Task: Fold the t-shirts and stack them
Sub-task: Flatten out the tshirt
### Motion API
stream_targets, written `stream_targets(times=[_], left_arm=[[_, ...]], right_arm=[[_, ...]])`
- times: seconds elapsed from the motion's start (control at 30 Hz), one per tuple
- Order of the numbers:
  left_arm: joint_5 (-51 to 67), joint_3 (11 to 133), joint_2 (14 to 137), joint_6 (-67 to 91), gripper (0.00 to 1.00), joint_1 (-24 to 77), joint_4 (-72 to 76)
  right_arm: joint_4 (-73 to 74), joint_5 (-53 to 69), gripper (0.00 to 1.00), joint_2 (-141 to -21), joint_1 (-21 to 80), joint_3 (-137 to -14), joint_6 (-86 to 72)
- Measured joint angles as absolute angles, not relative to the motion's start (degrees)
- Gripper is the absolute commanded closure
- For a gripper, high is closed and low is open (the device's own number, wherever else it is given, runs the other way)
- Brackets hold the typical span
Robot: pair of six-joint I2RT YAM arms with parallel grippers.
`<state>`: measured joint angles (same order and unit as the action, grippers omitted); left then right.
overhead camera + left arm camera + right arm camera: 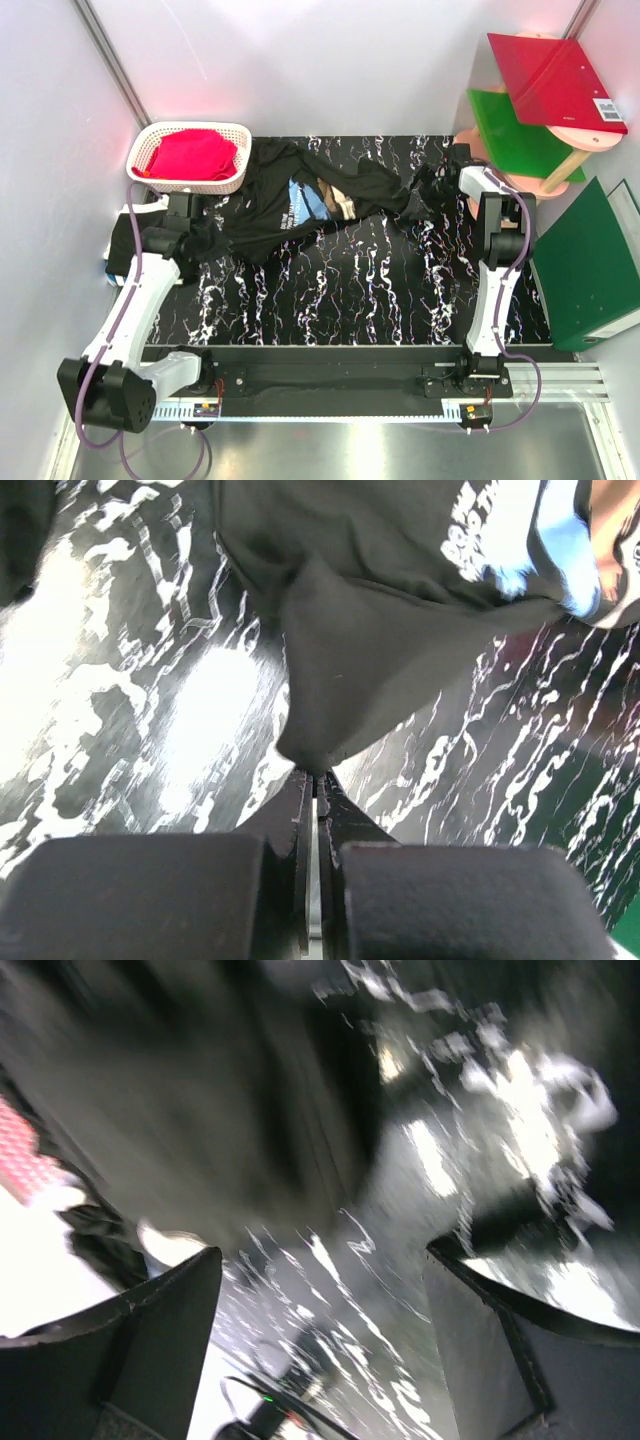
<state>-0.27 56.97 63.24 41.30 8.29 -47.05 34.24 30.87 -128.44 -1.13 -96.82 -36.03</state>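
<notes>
one crumpled black t-shirt (310, 200) lies across the far side of the table (350, 290), a fold pinched in the clenched left gripper (315, 780), the right gripper (322, 1255) spread wide at its other end, one white basket (150, 150) beside it.

To me the t-shirt (262, 205) looks like soft, matt black cloth with a print on the chest. The counter (350, 290) is glossy black with white marble veining and throws glare. The basket (185, 186) is white perforated plastic; the left end effector (316, 778) is grainy matt black
</notes>
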Motion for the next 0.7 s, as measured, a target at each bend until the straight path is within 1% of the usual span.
stream_targets(times=[0.13, 0.27, 0.3, 0.33, 0.43, 0.5, 0.53, 0.57, 0.6, 0.63, 0.7], left_arm=[[-0.4, 62.9, 60.9, 41.0, 1.00, 8.2, -52.1], [0.1, 71.4, 60.6, 41.1, 1.00, 8.2, -52.3], [0.4, 73.3, 60.6, 41.1, 1.00, 8.2, -52.2], [0.8, 74.8, 60.7, 41.1, 1.00, 8.2, -51.9], [1.6, 77.3, 61.2, 41.0, 1.00, 8.2, -51.3], [1.7, 77.9, 61.9, 40.9, 1.00, 8.2, -51.3], [1.7, 78.0, 62.2, 40.7, 1.00, 8.2, -51.3], [1.7, 78.0, 62.5, 40.6, 1.00, 8.2, -51.3], [1.7, 78.0, 62.8, 40.5, 1.00, 8.2, -51.4], [1.7, 78.0, 63.0, 40.5, 1.00, 8.2, -51.4], [1.8, 78.0, 63.4, 40.5, 1.00, 8.2, -51.4]], right_arm=[[31.5, 33.8, 0.13, -130.8, -1.1, -99.0, -39.5], [29.4, 36.3, 0.14, -133.0, -0.6, -101.3, -41.5], [29.1, 36.8, 0.21, -133.5, -0.3, -101.8, -41.8], [28.4, 37.5, 0.23, -134.2, 0.4, -102.5, -42.3], [27.5, 38.9, 0.38, -135.6, 2.9, -103.2, -42.6], [27.2, 40.5, 0.43, -136.6, 5.0, -103.5, -42.9], [27.1, 41.4, 0.51, -137.0, 6.0, -103.5, -43.0], [27.1, 42.2, 0.56, -137.4, 6.7, -103.5, -43.2], [27.1, 42.7, 0.64, -137.6, 7.4, -103.6, -43.0], [27.2, 43.2, 0.80, -137.8, 8.1, -103.6, -42.9], [28.0, 43.9, 0.98, -137.9, 8.5, -103.8, -42.2]])
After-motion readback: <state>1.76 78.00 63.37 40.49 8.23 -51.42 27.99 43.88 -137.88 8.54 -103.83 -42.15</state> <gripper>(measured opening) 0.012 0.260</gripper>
